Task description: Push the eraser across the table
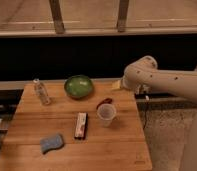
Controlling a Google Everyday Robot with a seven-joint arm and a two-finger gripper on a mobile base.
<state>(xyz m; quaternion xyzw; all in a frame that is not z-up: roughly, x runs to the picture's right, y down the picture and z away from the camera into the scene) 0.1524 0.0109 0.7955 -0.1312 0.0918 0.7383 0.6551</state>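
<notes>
The eraser (81, 125) lies flat near the middle of the wooden table (117, 150), long side running front to back, with a white top with red marks on a black base. My gripper (119, 84) is at the end of the white arm (162, 82) that reaches in from the right. It hangs over the table's far right edge, behind the cup and well to the right of and beyond the eraser. It touches nothing that I can see.
A white cup (106, 114) stands just right of the eraser, with a small red object (105, 102) behind it. A green bowl (79, 86) and a clear bottle (41, 92) stand at the back. A blue sponge (52, 143) lies front left.
</notes>
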